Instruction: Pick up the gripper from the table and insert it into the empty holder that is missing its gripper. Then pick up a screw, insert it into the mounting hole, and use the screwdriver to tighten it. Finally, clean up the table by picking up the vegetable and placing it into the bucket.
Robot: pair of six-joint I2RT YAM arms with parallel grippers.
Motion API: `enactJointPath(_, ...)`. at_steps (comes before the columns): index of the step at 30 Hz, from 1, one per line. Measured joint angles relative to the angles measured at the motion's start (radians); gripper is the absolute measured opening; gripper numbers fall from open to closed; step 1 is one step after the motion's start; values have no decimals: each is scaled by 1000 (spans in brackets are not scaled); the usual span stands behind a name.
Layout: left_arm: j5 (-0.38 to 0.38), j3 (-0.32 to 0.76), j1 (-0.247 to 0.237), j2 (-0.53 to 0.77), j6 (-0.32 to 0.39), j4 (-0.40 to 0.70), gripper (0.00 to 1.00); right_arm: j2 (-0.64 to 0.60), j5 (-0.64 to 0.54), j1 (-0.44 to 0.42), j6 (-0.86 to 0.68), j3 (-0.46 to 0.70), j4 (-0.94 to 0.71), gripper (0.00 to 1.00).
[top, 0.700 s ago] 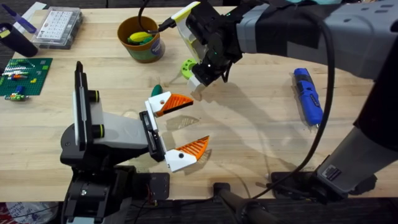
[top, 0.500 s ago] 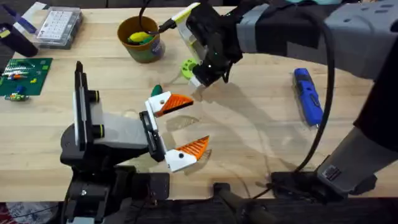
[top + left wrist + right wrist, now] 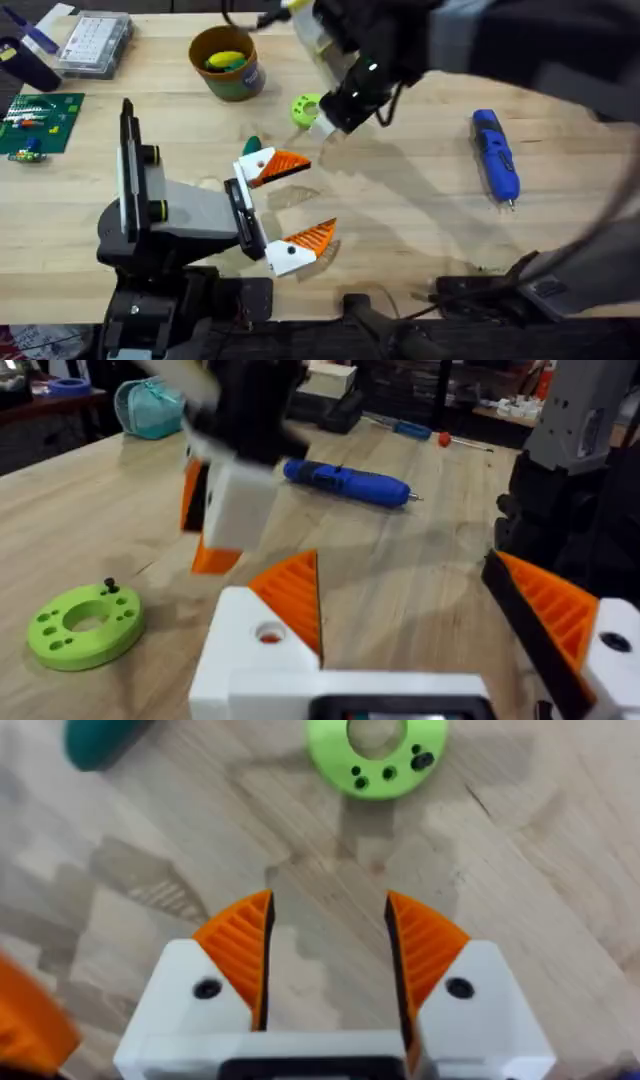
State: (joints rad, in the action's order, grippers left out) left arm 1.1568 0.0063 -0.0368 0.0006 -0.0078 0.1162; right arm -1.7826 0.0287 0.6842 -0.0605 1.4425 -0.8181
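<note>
I count one small lime-green round plastic gripper piece [image 3: 305,108] with a centre hole, lying flat on the light wooden butcher-block table [image 3: 400,220] and held by nothing. My right gripper [image 3: 328,958] hangs just beside it with its two white fingers and orange ribbed pads [image 3: 243,946] spread apart, bare wood between them. In the left wrist view the green piece [image 3: 85,623] sits on the planks near that same right gripper [image 3: 215,525].

My left gripper [image 3: 290,205] rests low over the table nearer the bases, its two orange-padded fingers wide apart with nothing between them.

One slim bright-blue pen-shaped screwdriver [image 3: 496,155] lies on the table well apart to the right, metal tip toward the near edge. One round mustard-yellow bucket [image 3: 228,62] stands at the far side, with something yellow and green inside. A single dark-green rounded object [image 3: 252,146] lies on the table just beyond the left gripper's farther finger. One clear plastic compartment box [image 3: 93,42] and one green baseplate [image 3: 38,122] sit at the far left.
</note>
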Motion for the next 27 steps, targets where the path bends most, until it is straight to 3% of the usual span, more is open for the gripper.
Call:
enactJointPath(6,0,0,0,0,0,0,987,144,6,0,0,-17,-53,608)
enactJointPath(15,1,0,0,0,0,1,987,396,13,0,9,-188,-19,608)
enactJointPath(21,2,0,0,0,0,1,987,533,14,-3,32,-351,170,608)
enactJointPath(27,2,0,0,0,0,1,987,474,13,-25,58,-505,410,608)
